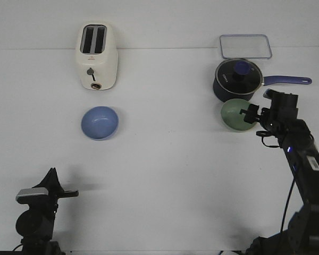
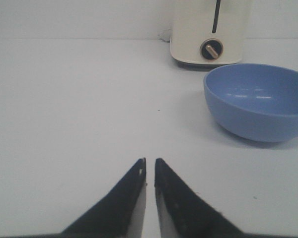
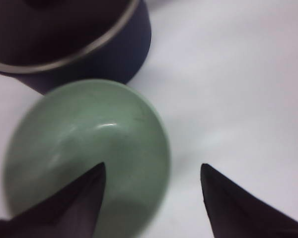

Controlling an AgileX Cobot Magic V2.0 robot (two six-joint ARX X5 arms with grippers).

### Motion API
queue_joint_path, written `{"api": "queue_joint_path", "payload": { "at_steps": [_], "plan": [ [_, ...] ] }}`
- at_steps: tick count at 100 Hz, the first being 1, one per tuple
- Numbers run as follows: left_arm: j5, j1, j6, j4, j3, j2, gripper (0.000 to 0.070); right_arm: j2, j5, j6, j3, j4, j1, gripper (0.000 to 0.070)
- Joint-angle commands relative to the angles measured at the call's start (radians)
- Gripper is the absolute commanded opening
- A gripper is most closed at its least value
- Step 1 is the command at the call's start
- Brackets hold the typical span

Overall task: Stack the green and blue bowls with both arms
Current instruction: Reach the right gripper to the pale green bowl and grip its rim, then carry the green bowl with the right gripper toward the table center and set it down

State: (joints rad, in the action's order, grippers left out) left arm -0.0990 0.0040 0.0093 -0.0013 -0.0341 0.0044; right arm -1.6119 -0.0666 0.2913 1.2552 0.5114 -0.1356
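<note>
right pincer [image 1: 249, 115] at green bowl [image 1: 235, 114], blue bowl [image 1: 100, 122] apart

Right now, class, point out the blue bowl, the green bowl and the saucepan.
blue bowl [image 1: 100, 122], front view, on its inner hollow.
green bowl [image 1: 234, 114], front view, on its inside, left of the right tool.
saucepan [image 1: 238, 77], front view, on its glass lid.

Counted on the table [image 1: 165, 175]: two bowls, one toaster, one pot, one clear box, two arms.

Two small bowls, one blue bowl [image 1: 100, 122] and one green bowl [image 1: 235, 113]. One white toaster [image 1: 96, 56]. One dark pot [image 1: 238, 79] with one lid. One clear box [image 1: 245, 46]. Two black arms, one left claw [image 1: 69, 194], one right claw [image 1: 250, 114].
</note>
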Motion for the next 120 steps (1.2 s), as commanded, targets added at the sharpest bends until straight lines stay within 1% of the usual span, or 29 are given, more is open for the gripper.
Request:
{"api": "queue_joint_path", "payload": {
  "at_steps": [1, 13, 19, 23, 27, 36, 40, 41, 54, 60, 69, 78, 84, 95, 111, 120],
  "plan": [
    [0.002, 0.000, -0.002, 0.010, 0.020, -0.001, 0.0015, -0.082, -0.021, -0.013, 0.043, 0.000, -0.005, 0.0399],
    [0.002, 0.000, -0.002, 0.010, 0.020, -0.001, 0.0015, -0.171, -0.021, -0.011, 0.071, -0.018, -0.007, 0.0399],
    [0.002, 0.000, -0.002, 0.010, 0.020, -0.001, 0.0015, -0.192, -0.035, -0.011, 0.071, -0.033, -0.007, 0.0398],
    [0.002, 0.000, -0.002, 0.010, 0.020, -0.001, 0.0015, -0.204, -0.041, -0.011, 0.071, -0.043, -0.007, 0.0381],
    [0.002, 0.000, -0.002, 0.010, 0.020, -0.001, 0.0015, -0.209, -0.039, -0.011, 0.071, -0.048, -0.007, 0.0315],
    [0.002, 0.000, -0.002, 0.010, 0.020, -0.001, 0.0015, -0.209, -0.039, -0.011, 0.071, -0.059, -0.007, 0.0093],
    [0.002, 0.000, -0.002, 0.010, 0.020, -0.001, 0.0015, -0.209, -0.039, -0.010, 0.071, -0.061, -0.007, 0.0008],
    [0.002, 0.000, -0.002, 0.010, 0.020, -0.001, 0.0015, -0.209, -0.039, -0.009, 0.071, -0.061, -0.007, 0.0000],
    [0.002, 0.000, -0.002, 0.010, 0.020, -0.001, 0.0015, -0.190, -0.044, -0.008, 0.071, -0.031, -0.014, 0.0000],
    [0.002, 0.000, -0.002, 0.010, 0.020, -0.001, 0.0015, -0.163, -0.076, -0.009, 0.070, -0.013, -0.020, 0.0004],
    [0.002, 0.000, -0.002, 0.010, 0.020, -0.001, 0.0015, -0.099, -0.146, -0.009, 0.065, 0.017, -0.022, 0.0004],
    [0.002, 0.000, -0.002, 0.010, 0.020, -0.001, 0.0015, 0.003, -0.192, -0.009, 0.031, 0.047, -0.012, 0.0004],
    [0.002, 0.000, -0.002, 0.010, 0.020, -0.001, 0.0015, 0.094, -0.200, -0.009, -0.018, 0.052, 0.017, 0.0004],
    [0.002, 0.000, -0.002, 0.010, 0.020, -0.001, 0.0015, 0.279, -0.195, 0.002, -0.150, 0.032, 0.110, 0.0003],
    [0.002, 0.000, -0.002, 0.010, 0.020, -0.001, 0.0015, 0.467, -0.187, 0.072, -0.342, 0.013, 0.334, 0.0003],
    [0.002, 0.000, -0.002, 0.010, 0.020, -0.001, 0.0015, 0.498, -0.136, 0.130, -0.426, -0.013, 0.476, 0.0003]
  ]
}}
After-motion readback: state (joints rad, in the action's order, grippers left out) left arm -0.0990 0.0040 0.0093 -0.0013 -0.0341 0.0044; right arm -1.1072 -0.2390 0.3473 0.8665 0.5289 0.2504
